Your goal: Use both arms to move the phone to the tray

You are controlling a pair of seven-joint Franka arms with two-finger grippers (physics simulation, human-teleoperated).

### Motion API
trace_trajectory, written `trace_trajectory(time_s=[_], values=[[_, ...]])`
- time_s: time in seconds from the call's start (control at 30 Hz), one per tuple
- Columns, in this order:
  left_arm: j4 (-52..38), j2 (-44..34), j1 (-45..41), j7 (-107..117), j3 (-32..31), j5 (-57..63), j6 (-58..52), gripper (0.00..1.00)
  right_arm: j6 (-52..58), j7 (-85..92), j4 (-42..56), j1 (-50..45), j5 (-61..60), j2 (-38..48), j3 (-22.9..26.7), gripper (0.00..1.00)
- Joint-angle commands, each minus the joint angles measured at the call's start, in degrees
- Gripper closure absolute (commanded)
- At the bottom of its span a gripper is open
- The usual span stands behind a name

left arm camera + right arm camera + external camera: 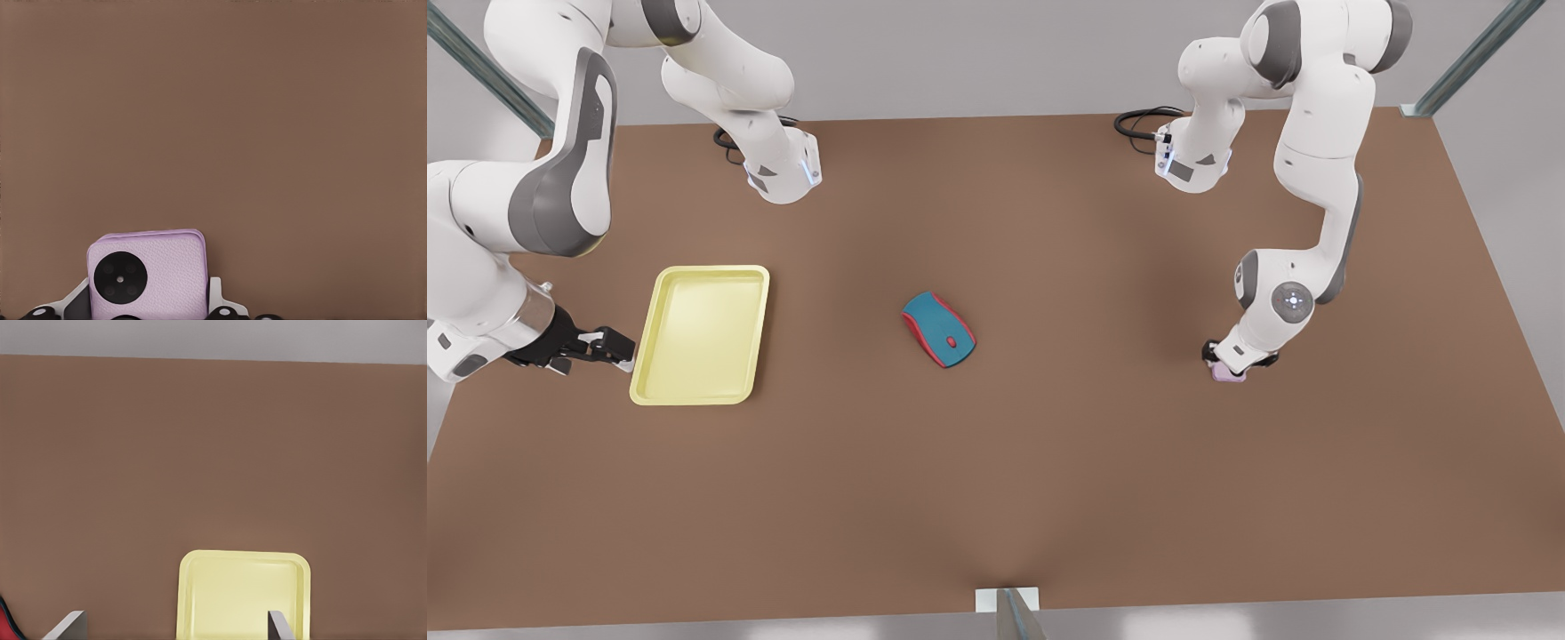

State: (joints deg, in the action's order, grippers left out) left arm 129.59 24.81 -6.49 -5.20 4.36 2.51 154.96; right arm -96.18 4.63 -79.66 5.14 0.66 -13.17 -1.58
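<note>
Left tool [1230,366] pinched the phone [150,277] at the desk's [1049,462] three o'clock, right tool [618,348] spread wide beside the tray [703,333] at nine o'clock.

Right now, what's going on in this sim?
The left tool, at the front view's right, is down at the phone, its fingers flanking it; contact is unclear. The right tool sits open beside the edge of the tray, at the front view's left. A teal-and-red mouse lies between them on the table. The phone is far from the tray.
</note>
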Motion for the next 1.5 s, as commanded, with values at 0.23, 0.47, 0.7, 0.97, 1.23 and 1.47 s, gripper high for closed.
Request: trace_trajectory(time_s=[0.23, 0.47, 0.7, 0.97, 1.23, 1.47], values=[[-19.7, 4.98, -11.69, 12.73, -0.76, -0.05, -24.24, 0.19, 0.02, -0.76, 0.03, -0.04, -0.04, 0.08, 0.0, 0.0], [-40.47, 14.65, -28.92, 38.68, -3.48, -3.83, -38.24, 0.19, 0.02, -0.76, 0.03, -0.13, -0.04, -0.01, 0.0, 0.0], [-58.65, 27.13, -31.56, 44.31, -8.05, -3.57, -37.71, 0.19, 0.02, -0.76, 0.03, -0.13, -0.04, -0.01, 0.0, 0.0], [-71.58, 36.01, -36.05, 42.99, -9.55, -3.04, -37.53, 0.19, 0.02, -0.76, 0.03, -0.13, -0.04, -0.01, 0.0, 0.0], [-74.13, 38.38, -34.9, 39.21, -8.49, -2.95, -35.69, 0.19, 0.64, -0.76, 0.03, 0.05, -0.04, 0.69, 0.0, 0.0], [-74.04, 39.0, -35.26, 39.39, -8.49, -2.95, -34.55, 0.0, 1.34, -1.9, 1.87, 0.66, -1.18, 1.75, 0.35, 0.0]])
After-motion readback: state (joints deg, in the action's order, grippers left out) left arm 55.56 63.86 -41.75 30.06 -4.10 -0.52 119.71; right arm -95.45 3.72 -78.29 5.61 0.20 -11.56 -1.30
